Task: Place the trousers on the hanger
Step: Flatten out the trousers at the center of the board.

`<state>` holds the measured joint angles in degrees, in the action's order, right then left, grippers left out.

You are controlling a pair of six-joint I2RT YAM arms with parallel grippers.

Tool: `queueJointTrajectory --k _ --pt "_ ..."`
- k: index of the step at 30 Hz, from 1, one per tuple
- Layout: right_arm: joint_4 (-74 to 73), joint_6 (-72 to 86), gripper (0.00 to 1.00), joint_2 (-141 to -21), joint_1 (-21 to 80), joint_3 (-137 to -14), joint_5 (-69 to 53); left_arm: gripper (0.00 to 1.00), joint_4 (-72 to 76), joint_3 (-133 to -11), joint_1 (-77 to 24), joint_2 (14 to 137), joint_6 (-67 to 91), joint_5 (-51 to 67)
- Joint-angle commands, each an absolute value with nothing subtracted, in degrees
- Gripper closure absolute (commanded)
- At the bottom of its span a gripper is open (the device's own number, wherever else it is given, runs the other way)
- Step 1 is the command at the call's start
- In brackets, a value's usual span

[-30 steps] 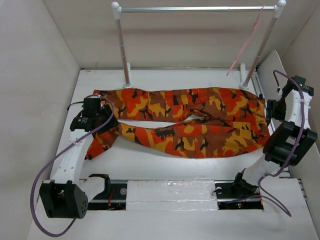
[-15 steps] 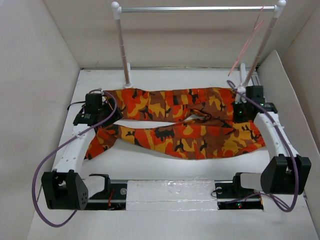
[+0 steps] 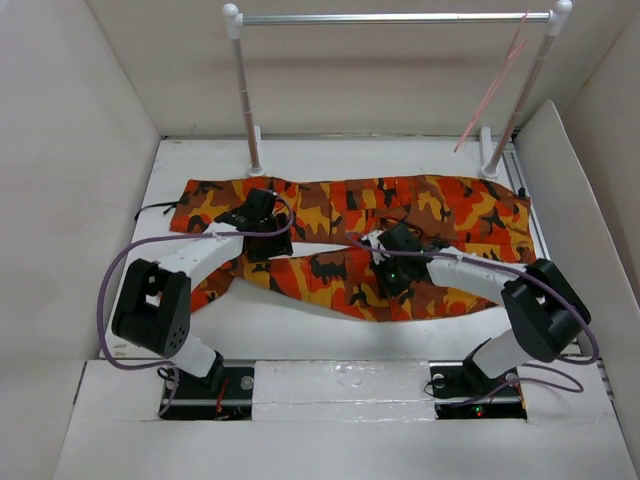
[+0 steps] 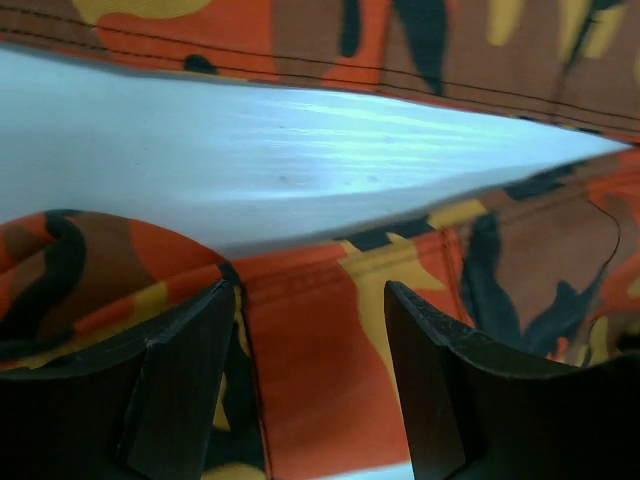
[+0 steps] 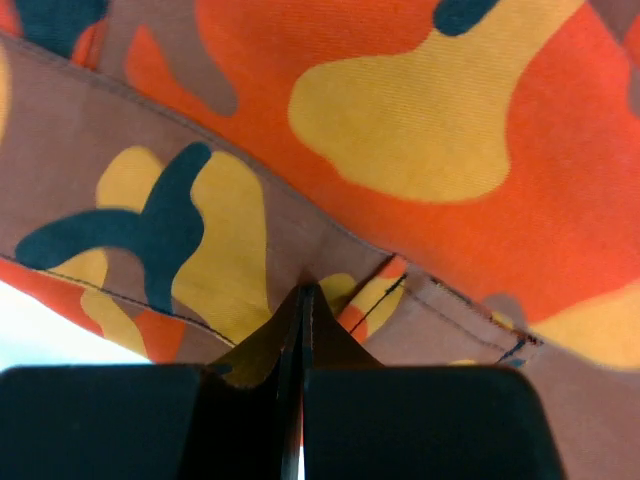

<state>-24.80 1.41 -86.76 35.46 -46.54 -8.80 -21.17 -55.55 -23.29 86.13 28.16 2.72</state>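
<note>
Trousers (image 3: 440, 215) flat on table (image 3: 300, 320), waist right, legs left. Hanger (image 3: 492, 92) hung on bar (image 3: 390, 18), well apart. In last second both arms swung from garment ends to middle. Left tool (image 3: 268, 245) released, jaws straddling near leg's inner edge. Right tool (image 3: 392, 272) now clenched at near leg's front edge; fold caught, cannot tell. Likely gathering for fold; hanging not yet begun.

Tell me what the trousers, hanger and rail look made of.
Trousers: woven cotton-like twill, matte; fine diagonal weave and stitched seams show.
Hanger: thin pale-pink wire, likely coated metal or plastic; too slender to tell.
Rail: looks like bare metal, with a satin silver sheen.
</note>
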Motion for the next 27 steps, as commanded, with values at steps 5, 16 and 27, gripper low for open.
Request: queueJointTrajectory --k 5,16,27 --pt "-18.7 16.7 1.00 -86.6 50.1 -34.9 -7.2 0.41 -20.2 -56.6 -15.7 83.1 29.8 -3.1" --pt "-35.9 14.4 0.77 -76.5 55.3 -43.3 3.0 0.38 -27.9 -63.0 -12.1 72.6 31.5 -14.9" --pt "-26.5 -7.8 1.00 -98.8 61.5 -84.8 -14.8 0.55 -26.7 -81.4 -10.2 61.6 36.3 -6.0"
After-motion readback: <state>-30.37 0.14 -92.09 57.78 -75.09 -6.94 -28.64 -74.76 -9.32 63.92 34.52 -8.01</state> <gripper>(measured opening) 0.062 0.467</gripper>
